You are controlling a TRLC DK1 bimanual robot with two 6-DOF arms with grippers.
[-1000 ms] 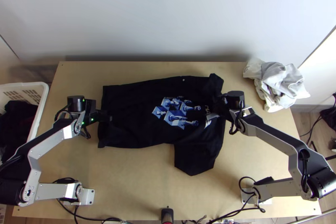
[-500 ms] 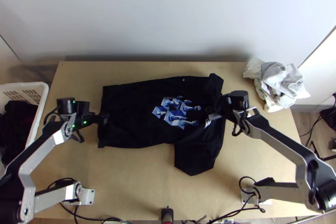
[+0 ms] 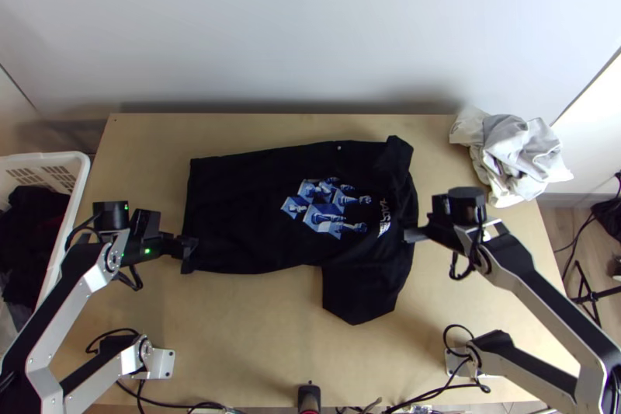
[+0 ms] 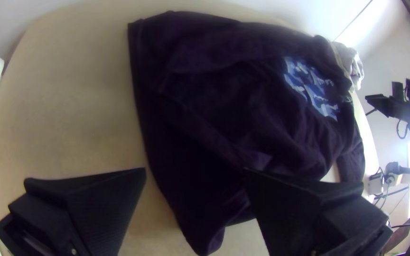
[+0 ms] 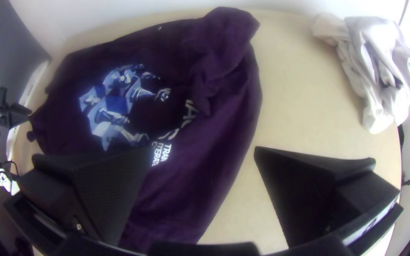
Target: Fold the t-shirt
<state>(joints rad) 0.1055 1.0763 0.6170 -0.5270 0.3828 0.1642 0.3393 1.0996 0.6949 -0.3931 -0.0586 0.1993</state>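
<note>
Your black t-shirt [image 3: 248, 212] lies spread mid-table [image 3: 256, 328], near sleeve [image 3: 359, 293] poking out. Left gripper [image 4: 194, 170] and right gripper [image 5: 204, 149] are both wide, so imo square up on the near hem corner [image 3: 191, 265] and neck end [image 3: 410, 200], pinch, then lift evenly.

Lit softly in the top view, brightening to near-white between two and three o'clock and shading to grey at twelve, low on the wall [image 3: 310, 26] behind the table [image 3: 256, 313]. Loses most fold detail in the black of the t-shirt [image 3: 241, 212]. Blows out in the left wrist view at two and three o'clock; glows more mildly at two in the right wrist view. Bends straight edges and darkens corners in both wrist views.
</note>
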